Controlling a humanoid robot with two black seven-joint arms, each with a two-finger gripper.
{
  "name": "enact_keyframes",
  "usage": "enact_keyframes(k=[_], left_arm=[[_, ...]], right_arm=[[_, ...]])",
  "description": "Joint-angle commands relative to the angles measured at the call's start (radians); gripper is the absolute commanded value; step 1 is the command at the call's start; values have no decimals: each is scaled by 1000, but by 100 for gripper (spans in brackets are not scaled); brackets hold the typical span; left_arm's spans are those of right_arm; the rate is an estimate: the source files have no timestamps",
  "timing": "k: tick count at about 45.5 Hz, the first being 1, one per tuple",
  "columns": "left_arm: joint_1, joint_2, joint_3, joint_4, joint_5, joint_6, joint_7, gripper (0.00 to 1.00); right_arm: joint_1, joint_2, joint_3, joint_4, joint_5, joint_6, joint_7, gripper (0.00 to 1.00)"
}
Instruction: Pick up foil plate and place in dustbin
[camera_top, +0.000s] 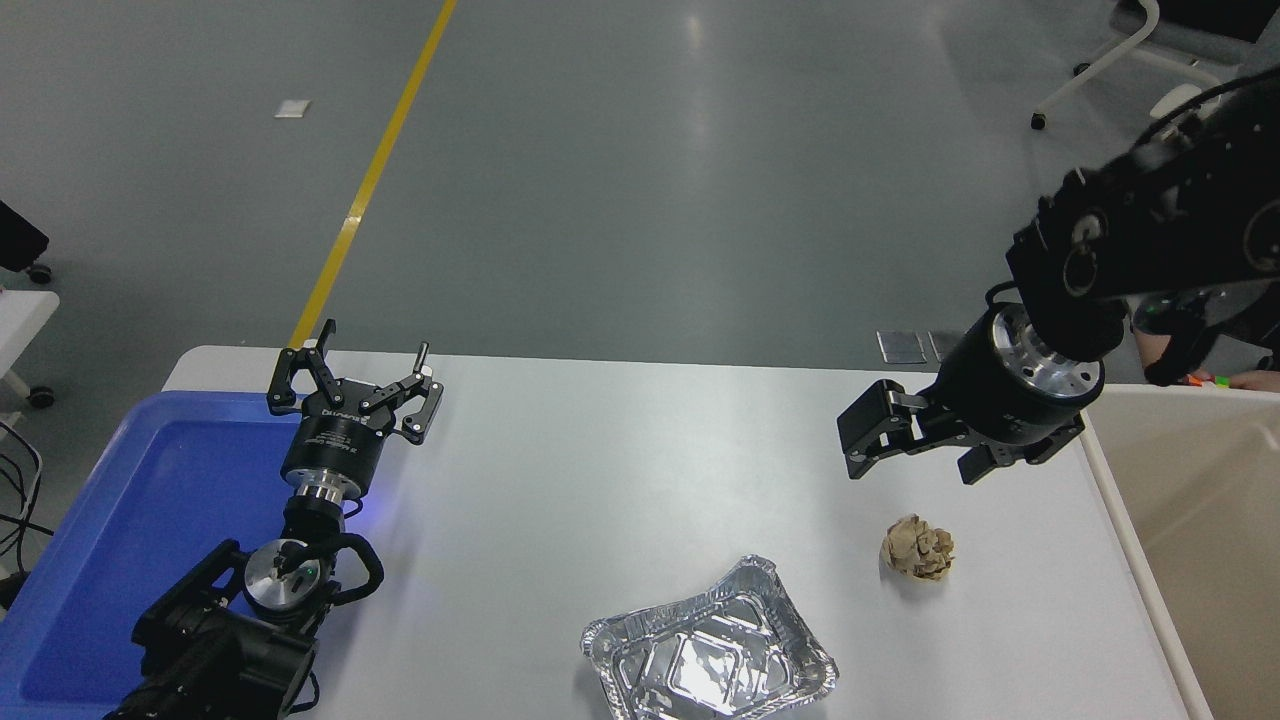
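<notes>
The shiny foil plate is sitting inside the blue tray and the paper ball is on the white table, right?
Not quite. The head view shows the foil plate lying on the white table, near its front edge, not inside the blue tray at the left. The paper ball is on the table too, just to the right of the plate.

Bright even overhead light, floor glare, right arm (1150, 230) slightly motion-blurred.

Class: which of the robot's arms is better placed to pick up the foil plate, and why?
Right. The right gripper hangs open beyond the foil plate, beside the dustbin; the left gripper sits over by the blue tray.
</notes>
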Motion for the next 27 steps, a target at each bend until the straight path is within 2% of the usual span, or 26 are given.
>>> enact_keyframes(k=[1, 16, 22, 27], left_arm=[[1, 0, 0, 0, 0, -1, 1, 99], [-1, 0, 0, 0, 0, 1, 1, 99], [-1, 0, 0, 0, 0, -1, 1, 99], [1, 0, 0, 0, 1, -1, 1, 99]], right_arm=[[-149, 7, 55, 12, -45, -152, 0, 100], [-363, 91, 97, 0, -121, -383, 3, 100], [-439, 134, 109, -19, -158, -517, 22, 100], [-492, 160, 109, -46, -181, -554, 23, 100]])
